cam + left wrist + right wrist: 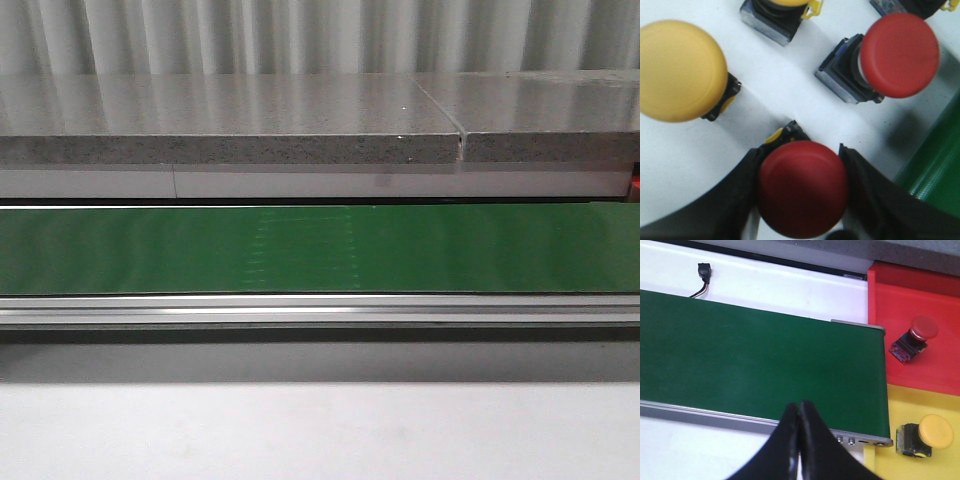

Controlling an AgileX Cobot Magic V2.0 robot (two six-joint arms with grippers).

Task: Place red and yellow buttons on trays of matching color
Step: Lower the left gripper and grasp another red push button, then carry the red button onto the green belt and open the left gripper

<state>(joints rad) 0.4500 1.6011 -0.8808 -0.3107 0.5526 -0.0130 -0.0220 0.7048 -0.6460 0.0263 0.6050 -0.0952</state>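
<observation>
Our left gripper has its fingers pinching a red button over the white surface, near a yellow button. Our right gripper has its fingers pressed together above the green belt, beside the red tray and yellow tray, each holding one matching button.

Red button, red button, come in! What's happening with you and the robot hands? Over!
Left tool shut on red button. Right tool shut, empty, above green belt. Red tray holds one red, yellow tray one yellow. Nothing blocking.

Green belt bare, free passage; around the gripped red button, neighbour buttons crowd close.
</observation>
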